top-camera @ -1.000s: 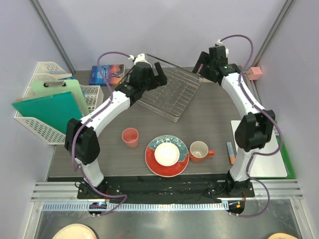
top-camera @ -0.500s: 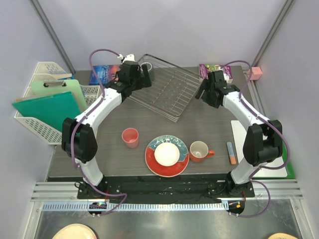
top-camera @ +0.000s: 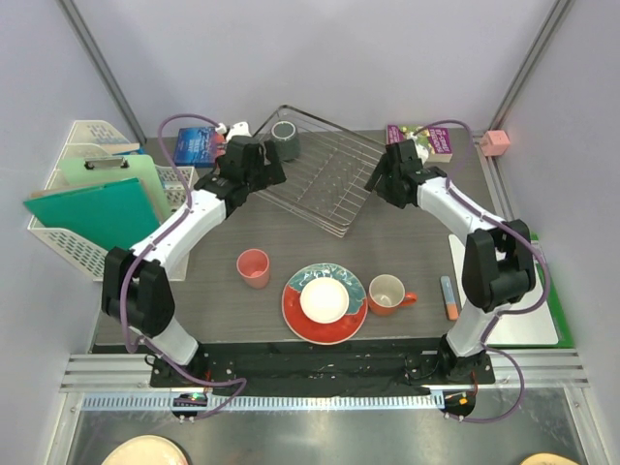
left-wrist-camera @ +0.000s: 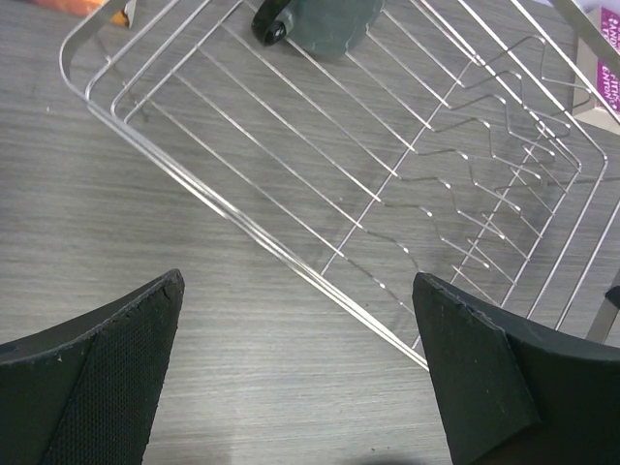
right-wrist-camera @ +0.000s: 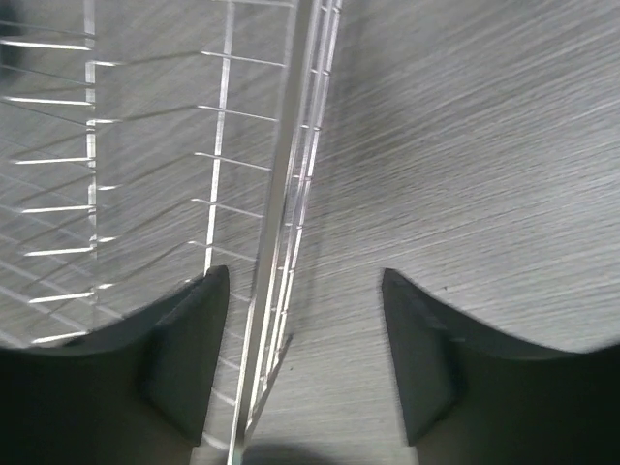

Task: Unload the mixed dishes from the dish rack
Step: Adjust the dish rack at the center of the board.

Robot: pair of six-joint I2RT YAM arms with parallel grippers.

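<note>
The silver wire dish rack [top-camera: 325, 184] sits at the back of the table, and a dark grey mug [top-camera: 285, 139] lies in its far-left corner. The left wrist view shows that mug [left-wrist-camera: 325, 24] at the top. My left gripper [top-camera: 263, 174] [left-wrist-camera: 295, 368] is open over bare table, just outside the rack's left rim. My right gripper [top-camera: 380, 179] [right-wrist-camera: 300, 349] is open and straddles the rack's right rim wire [right-wrist-camera: 276, 271]. On the near table are the pink cup [top-camera: 253, 266], the red and teal plate [top-camera: 295, 312] carrying the small bowl [top-camera: 324, 300], and the orange mug [top-camera: 387, 293].
A white lattice basket [top-camera: 77, 247] with green folders stands at the left edge. A blue book [top-camera: 199, 145] and a purple box [top-camera: 426, 139] lie at the back. A marker [top-camera: 449, 295] and a white board [top-camera: 504, 291] lie at the right.
My left gripper has pulled back left off the dark grey mug, which now shows in the rack. My right gripper came down from the back right onto the rack's right rim, its jaws narrowing.
</note>
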